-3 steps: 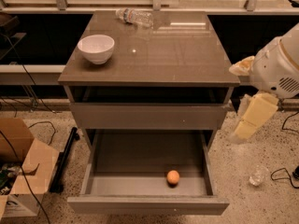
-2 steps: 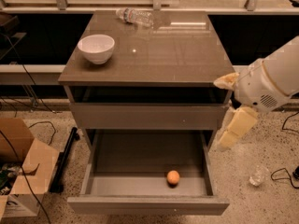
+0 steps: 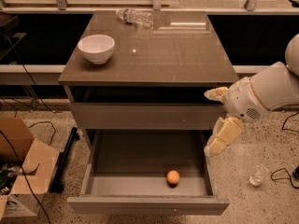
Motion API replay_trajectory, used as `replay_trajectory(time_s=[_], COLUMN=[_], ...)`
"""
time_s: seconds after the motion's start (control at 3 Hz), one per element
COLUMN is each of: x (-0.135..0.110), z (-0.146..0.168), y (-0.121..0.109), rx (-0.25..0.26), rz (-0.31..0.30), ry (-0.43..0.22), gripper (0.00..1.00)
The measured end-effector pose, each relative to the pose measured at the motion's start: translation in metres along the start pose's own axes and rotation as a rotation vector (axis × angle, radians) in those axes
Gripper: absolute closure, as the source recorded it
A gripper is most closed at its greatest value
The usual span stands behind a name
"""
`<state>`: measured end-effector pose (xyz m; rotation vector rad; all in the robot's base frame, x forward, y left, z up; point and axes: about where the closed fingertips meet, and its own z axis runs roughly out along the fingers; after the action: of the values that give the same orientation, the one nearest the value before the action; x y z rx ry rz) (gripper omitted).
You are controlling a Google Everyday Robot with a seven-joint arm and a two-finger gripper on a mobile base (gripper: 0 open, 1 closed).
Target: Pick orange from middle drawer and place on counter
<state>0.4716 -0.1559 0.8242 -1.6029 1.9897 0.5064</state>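
The orange (image 3: 173,177) lies on the floor of the open middle drawer (image 3: 131,160), toward its front, a little right of centre. The counter (image 3: 159,55) is the glossy top slab of the cabinet above it. My gripper (image 3: 217,118) hangs off the cabinet's right side, level with the shut upper drawer front, above and to the right of the orange. Its cream fingers (image 3: 223,135) stand apart and hold nothing.
A white bowl (image 3: 96,48) stands at the counter's left and a clear plastic bottle (image 3: 135,17) lies at its back. A cardboard box (image 3: 18,167) and cables sit on the floor at left. A small clear cup (image 3: 258,175) lies on the floor at right.
My arm and gripper have moved left and down, from well right of the cabinet to right beside its right edge. The orange and drawer have not moved.
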Motion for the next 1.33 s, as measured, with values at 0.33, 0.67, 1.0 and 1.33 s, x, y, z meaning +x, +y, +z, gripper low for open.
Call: replay_trajectory(time_s=[0.33, 0.67, 1.0, 1.33], x=[0.008, 0.029, 0.054, 0.074], z=[0.027, 0.061, 0.094, 0.125], y=[0.003, 0.002, -0.004, -0.013], rx=[-0.026, -0.021, 0.005, 0.031], rz=[0.06, 0.127, 0.184, 0.201], ry=[0.009, 0.028, 0.04, 0.038], gripper=[0.0, 0.0, 0.0, 0.0])
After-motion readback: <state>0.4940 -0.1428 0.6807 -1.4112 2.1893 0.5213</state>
